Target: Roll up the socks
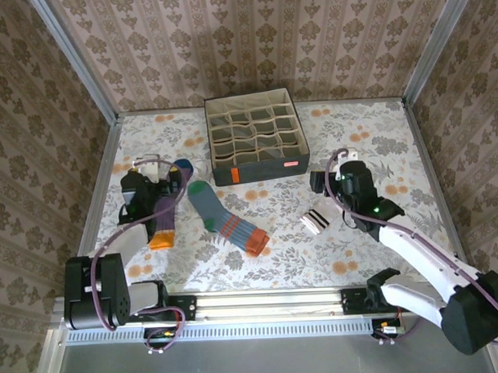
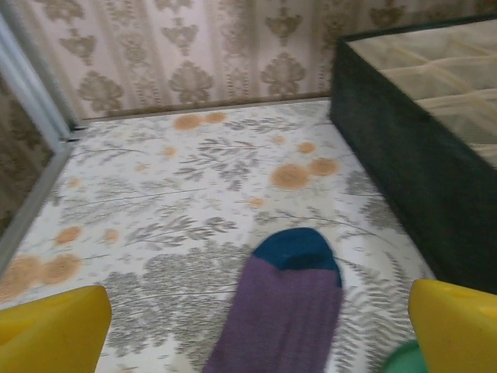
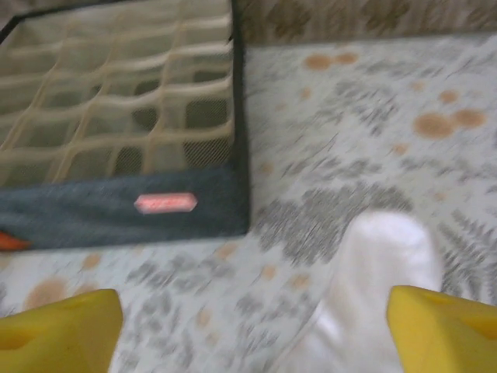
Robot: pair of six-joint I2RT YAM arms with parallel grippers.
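Three socks lie on the flowered counter (image 1: 378, 141) in front of the grey box (image 1: 254, 135)
Left end effector (image 2: 256, 330) spread, the purple sock (image 2: 283, 311) on the counter below its fingers; right end effector (image 3: 252, 330) spread at the white sock (image 3: 377, 280); the grey-blue striped sock (image 1: 225, 218) lies between both, apart

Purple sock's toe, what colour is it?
The toe of the purple sock is blue; the left wrist view shows it best.
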